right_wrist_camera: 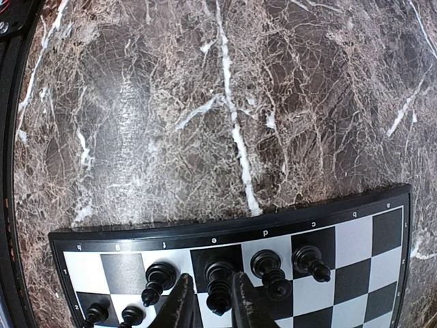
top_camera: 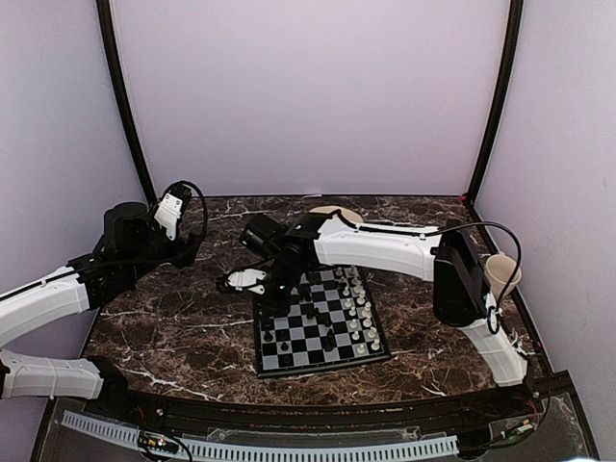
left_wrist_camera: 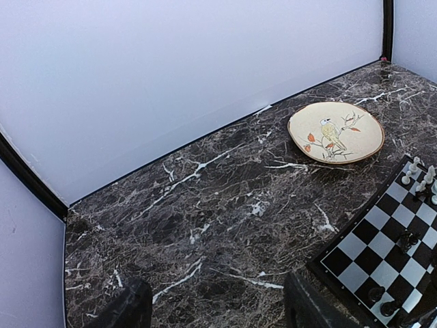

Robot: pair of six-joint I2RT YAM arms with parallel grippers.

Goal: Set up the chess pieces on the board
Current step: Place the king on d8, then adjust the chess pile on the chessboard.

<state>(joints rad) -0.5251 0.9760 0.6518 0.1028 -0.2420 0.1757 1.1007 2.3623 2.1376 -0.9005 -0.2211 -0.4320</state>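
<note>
**Two arms, one at the board**

Top view: the right gripper reaches to the left edge of the board, where black chess pieces belong. The left gripper waits well left of it, out of the way.

Left wrist: its fingers stand wide, empty.

Right wrist: fingers narrow around one black piece; perhaps gripping, I cannot tell.

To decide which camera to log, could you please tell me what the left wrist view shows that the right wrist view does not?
Only the left wrist view: the bird-painted plate, the white pieces, the back wall, and the left fingers, spread apart. Only the right wrist view: the right fingers either side of a black piece, and the border letters. Both: the marble table and the board.
</note>
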